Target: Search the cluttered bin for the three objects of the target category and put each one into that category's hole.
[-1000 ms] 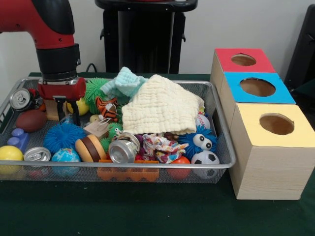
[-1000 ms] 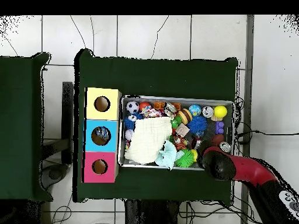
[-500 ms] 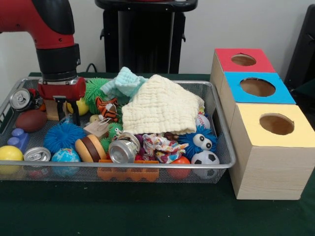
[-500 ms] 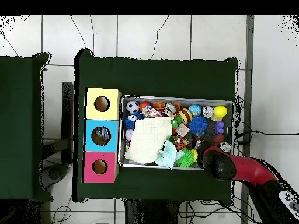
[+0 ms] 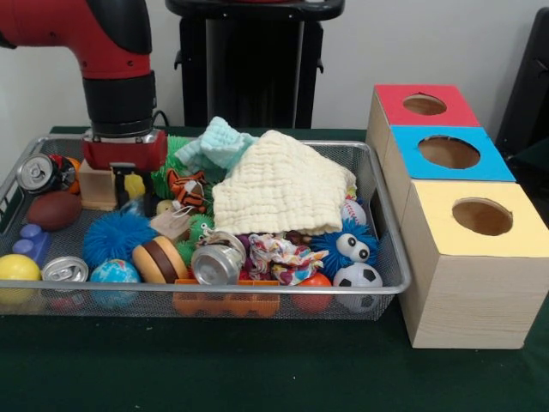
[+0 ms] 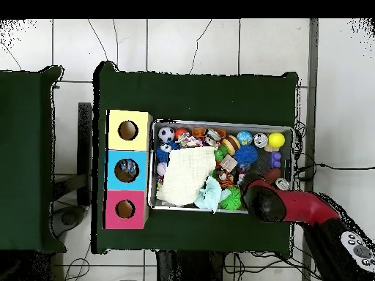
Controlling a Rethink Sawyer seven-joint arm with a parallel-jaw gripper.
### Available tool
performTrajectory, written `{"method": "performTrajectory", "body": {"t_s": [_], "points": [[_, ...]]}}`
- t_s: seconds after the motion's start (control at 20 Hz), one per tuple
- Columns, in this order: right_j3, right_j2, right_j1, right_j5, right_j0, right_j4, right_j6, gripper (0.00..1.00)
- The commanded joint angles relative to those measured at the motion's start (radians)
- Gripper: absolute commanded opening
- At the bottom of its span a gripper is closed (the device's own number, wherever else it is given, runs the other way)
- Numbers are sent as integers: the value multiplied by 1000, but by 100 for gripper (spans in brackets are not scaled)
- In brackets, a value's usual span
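Note:
A wire mesh bin (image 5: 377, 215) is full of toys, balls and cloths. Three silver cans lie in it: one at the far left corner (image 5: 36, 172), one at the front left (image 5: 64, 270), one at the front middle (image 5: 214, 262). My gripper (image 5: 130, 199) hangs low at the bin's back left, open, with its tips among the clutter beside a wooden block (image 5: 97, 186) and in front of a yellow ball (image 5: 135, 184). Nothing is held. In the overhead view the arm (image 6: 282, 205) covers the gripper. Three wooden boxes with holes, topped red (image 5: 425, 105), blue (image 5: 449, 153) and yellow (image 5: 480, 216), stand beside the bin.
A cream cloth (image 5: 279, 193) and a mint cloth (image 5: 219, 142) cover the bin's middle. Around the gripper lie a brown football (image 5: 53, 209), a blue spiky ball (image 5: 116, 236), a toy burger (image 5: 154, 259) and a tiger toy (image 5: 186, 189). The dark green table cover (image 5: 274, 369) surrounds everything.
The arm has shifted sideways towards the bin's middle, so the gripper now stands past the wooden block and nearer the tiger toy. Most objects stay put, but the blue spiky ball and the toy burger have shifted slightly right.

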Motion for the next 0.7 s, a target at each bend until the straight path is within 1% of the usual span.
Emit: {"method": "performTrajectory", "body": {"t_s": [0.05,0.25,0.35,0.55,0.7], "points": [[48,-33,-88,119,101,69,96,0],[63,-53,-115,136,133,97,108,0],[52,-51,-120,163,144,116,103,0],[61,-51,-131,181,147,148,92,0],[78,-56,-139,170,149,159,88,0]]}}
